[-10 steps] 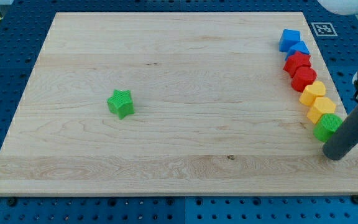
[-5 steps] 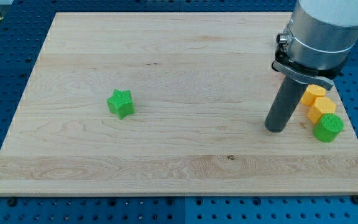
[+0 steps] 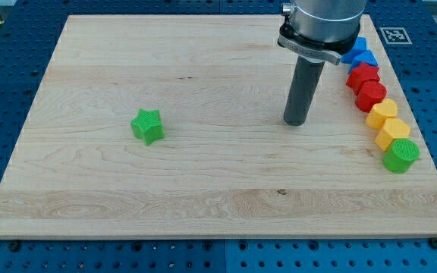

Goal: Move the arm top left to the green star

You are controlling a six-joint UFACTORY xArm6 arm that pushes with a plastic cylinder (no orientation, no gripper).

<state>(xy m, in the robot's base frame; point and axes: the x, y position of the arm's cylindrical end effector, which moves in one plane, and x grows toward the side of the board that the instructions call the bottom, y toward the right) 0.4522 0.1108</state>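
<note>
The green star (image 3: 148, 126) lies on the wooden board (image 3: 203, 205), left of the middle. My tip (image 3: 295, 121) rests on the board well to the star's right, at about the same height in the view. The dark rod rises from it to the grey arm body at the view's top. The tip touches no block.
A column of blocks runs down the board's right edge: two blue blocks (image 3: 359, 53), two red blocks (image 3: 367, 85), two yellow blocks (image 3: 388, 123) and a green cylinder (image 3: 400, 155). A blue pegboard table surrounds the board.
My tip has moved left and toward the view's top, from beside the green cylinder at the right edge to the board's middle right. The blocks have not moved.
</note>
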